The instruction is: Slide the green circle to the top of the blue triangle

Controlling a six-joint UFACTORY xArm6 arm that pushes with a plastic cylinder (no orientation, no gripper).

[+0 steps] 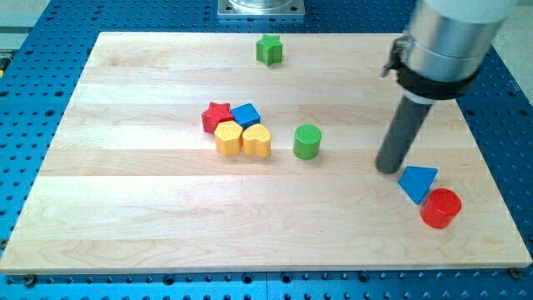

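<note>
In the one camera view, my tip rests on the wooden surface at the view's right, just beside the upper-left corner of the blue triangle. I have no fingers here, only the rod, so there is nothing to be apart or clamped. The green circle stands near the middle of the board, well apart from my tip and to its left in the view. The red circle touches the triangle at its lower right.

The main risk, as I judge it, is my position: I am on the wrong side of the green circle, between it and its goal. If I move carelessly to get round to its left, the rod may nudge the triangle, which would shift the target and the red circle with it.

A second danger lies to the left of the green circle: the cluster of red star, blue cube and two yellow blocks sits near. Coming in behind the circle leaves little room, and I could scatter them. An off-centre push would also let the round block roll off my tip. The green star at the view's top is out of harm's way.
</note>
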